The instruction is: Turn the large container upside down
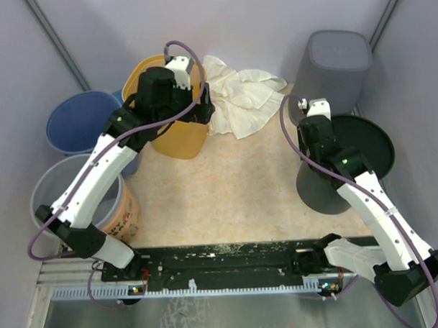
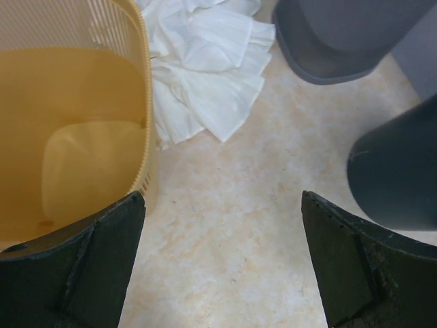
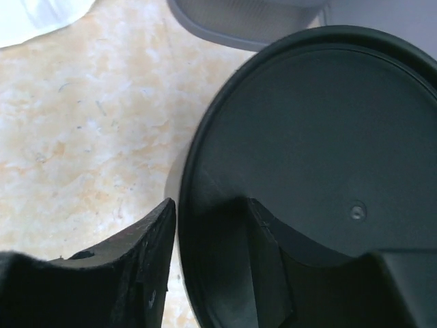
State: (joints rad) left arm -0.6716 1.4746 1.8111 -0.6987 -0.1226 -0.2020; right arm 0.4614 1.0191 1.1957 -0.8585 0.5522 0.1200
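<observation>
Tabletop (image 1: 234,192) of pale marbled beige fills the space between grey walls, with both arms bolted at its near edge. On its right side is the large container (image 1: 320,185), a dark grey round bin. It stands upright, with its lighter outer wall toward the middle of the table and its round black inside and flat bottom facing up. Just behind it, against the far wall, stands a grey bin (image 1: 338,59) with rounded corners. At the far left sits a yellow basket (image 1: 176,140) with a slatted wall, and past it in the corner a blue bucket (image 1: 77,122). Nearer on the left is a pale bucket (image 1: 126,214) with print on its side. A crumpled white cloth (image 1: 242,98) lies between the yellow basket and the grey bin, touching the basket. The right gripper (image 3: 212,208) straddles the large container's rim, one finger outside the wall and the other inside. Its jaws stand apart, wider than the thin wall between them, so they do not pinch it. The left gripper (image 2: 222,201) hangs above bare table just beside the yellow basket's rim, its jaws spread wide and holding nothing.
</observation>
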